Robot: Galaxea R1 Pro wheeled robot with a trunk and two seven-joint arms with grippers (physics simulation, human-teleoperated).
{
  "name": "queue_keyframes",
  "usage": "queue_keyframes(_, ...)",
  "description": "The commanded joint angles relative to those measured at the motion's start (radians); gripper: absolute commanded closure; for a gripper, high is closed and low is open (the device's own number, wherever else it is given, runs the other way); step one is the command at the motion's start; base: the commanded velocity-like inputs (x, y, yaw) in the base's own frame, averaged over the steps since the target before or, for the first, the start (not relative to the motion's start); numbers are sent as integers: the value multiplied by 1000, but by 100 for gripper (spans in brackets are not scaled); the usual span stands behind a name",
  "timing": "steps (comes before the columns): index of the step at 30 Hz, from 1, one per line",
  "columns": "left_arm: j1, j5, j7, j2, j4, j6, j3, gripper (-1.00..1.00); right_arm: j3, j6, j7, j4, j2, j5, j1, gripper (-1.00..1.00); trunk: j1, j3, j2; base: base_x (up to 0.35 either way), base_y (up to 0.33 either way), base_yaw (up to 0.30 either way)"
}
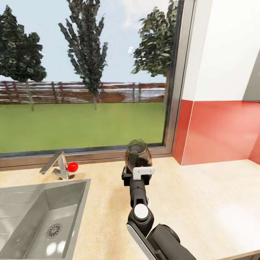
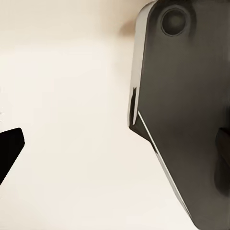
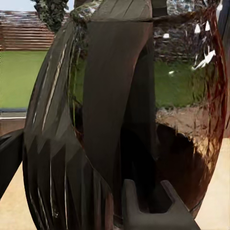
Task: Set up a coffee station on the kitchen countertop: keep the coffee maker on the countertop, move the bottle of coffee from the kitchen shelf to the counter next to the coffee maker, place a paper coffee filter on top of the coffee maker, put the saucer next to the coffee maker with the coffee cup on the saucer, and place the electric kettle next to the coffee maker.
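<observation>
We've got the right tool (image 1: 136,174) out over the bench (image 1: 202,195), clenched on the bottle of coffee (image 1: 137,153), which is a dark glassy jar with brown contents. The bottle stands upright just ahead of the tool, near the window sill, and we can't tell whether its base touches the bench or sits slightly above it. In the right wrist view the bottle of coffee (image 3: 139,120) is right up against the camera, with one dark finger (image 3: 9,158) at the edge and the tool's bracket at the bottle's base. The sink (image 1: 32,216) is well off to the tool's left, with the faucet (image 1: 56,164) and a red knob (image 1: 72,167) behind it, also left of the tool. To the tool's right there is bare bench running to the red wall panel (image 1: 220,131). The left wrist view shows a dark robot body part (image 2: 187,115) against a pale surface, plus one black fingertip (image 2: 9,151) at the edge; we can't tell the left tool's state from that.
</observation>
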Motion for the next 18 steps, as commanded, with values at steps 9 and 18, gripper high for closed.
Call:
queue_keyframes(9,0,-8,1,-1,0,-3,10,-100,3,6,-7,-1,0,2,-1,100,0,14,-1,-238,26,0)
queue_keyframes(18,1,-8,1,-1,0,-3,11,-100,3,6,-7,-1,-1,2,-1,100,0,28,-1,-279,206,0)
